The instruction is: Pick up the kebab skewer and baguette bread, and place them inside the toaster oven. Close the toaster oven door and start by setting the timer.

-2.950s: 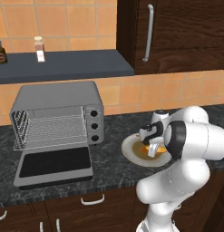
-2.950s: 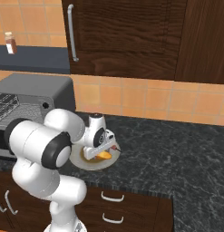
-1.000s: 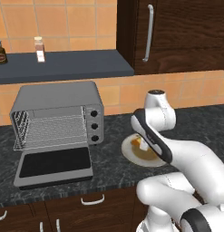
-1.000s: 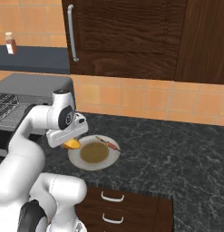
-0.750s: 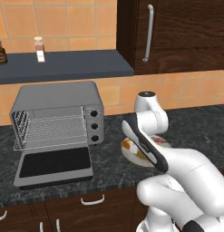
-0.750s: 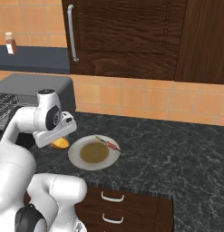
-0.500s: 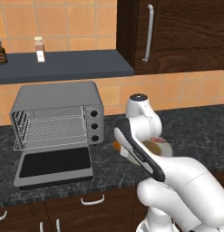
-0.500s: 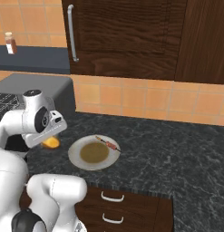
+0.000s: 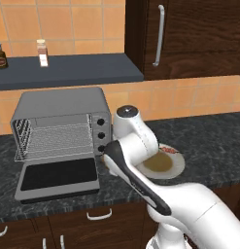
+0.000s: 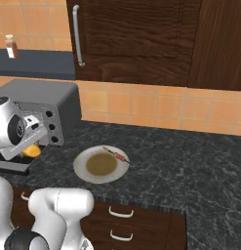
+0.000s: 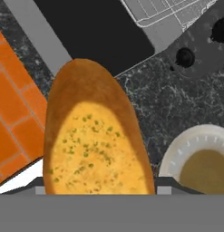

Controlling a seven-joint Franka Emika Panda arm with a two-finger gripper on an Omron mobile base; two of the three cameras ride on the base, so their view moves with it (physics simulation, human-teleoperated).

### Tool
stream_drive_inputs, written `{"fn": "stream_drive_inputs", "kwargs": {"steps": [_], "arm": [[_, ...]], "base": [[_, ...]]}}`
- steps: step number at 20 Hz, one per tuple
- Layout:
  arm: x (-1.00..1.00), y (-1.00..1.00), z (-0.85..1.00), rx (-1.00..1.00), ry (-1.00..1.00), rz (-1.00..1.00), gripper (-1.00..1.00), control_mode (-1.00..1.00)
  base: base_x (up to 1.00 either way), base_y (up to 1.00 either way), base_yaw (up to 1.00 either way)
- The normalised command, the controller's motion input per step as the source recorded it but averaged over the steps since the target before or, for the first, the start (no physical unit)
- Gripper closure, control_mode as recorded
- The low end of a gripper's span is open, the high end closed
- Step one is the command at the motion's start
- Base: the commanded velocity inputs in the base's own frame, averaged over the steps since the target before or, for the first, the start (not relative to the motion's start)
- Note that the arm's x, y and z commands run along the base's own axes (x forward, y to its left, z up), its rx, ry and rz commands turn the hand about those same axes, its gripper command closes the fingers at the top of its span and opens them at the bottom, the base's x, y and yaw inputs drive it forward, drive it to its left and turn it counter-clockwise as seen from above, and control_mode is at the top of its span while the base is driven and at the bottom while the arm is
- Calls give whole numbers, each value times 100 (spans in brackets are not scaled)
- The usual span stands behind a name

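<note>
Golden-orange bread (image 11: pixel 93 136) is gripped in the claw (image 10: pixel 30 146), now carried from above the plate (image 10: pixel 83 172) to just beside the oven (image 9: pixel 63 124); skewer (image 10: pixel 116 155) remains on the plate.

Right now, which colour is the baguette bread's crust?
Golden-orange with small green flecks on the baguette bread, clearest in the hand view.

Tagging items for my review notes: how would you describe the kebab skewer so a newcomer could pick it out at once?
Start at the boxy grey metal toaster oven on the dark speckled counter, then look right to the round white plate with a brown centre. The kebab skewer lies across the plate's far right rim: a thin short stick threaded with small reddish and pale chunks, the plate's one slender thing.
</note>
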Motion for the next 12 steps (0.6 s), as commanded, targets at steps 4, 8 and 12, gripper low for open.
{"fn": "stream_drive_inputs", "kwargs": {"steps": [4, 8, 12], "arm": [[-76, 33, 33, -10, -27, 28, 100, -100], [-38, 58, 29, -17, -21, 19, 100, -100], [0, 27, 2, -3, -3, 1, 100, -100]], "base": [[0, 0, 0], [0, 0, 0], [0, 0, 0]]}}
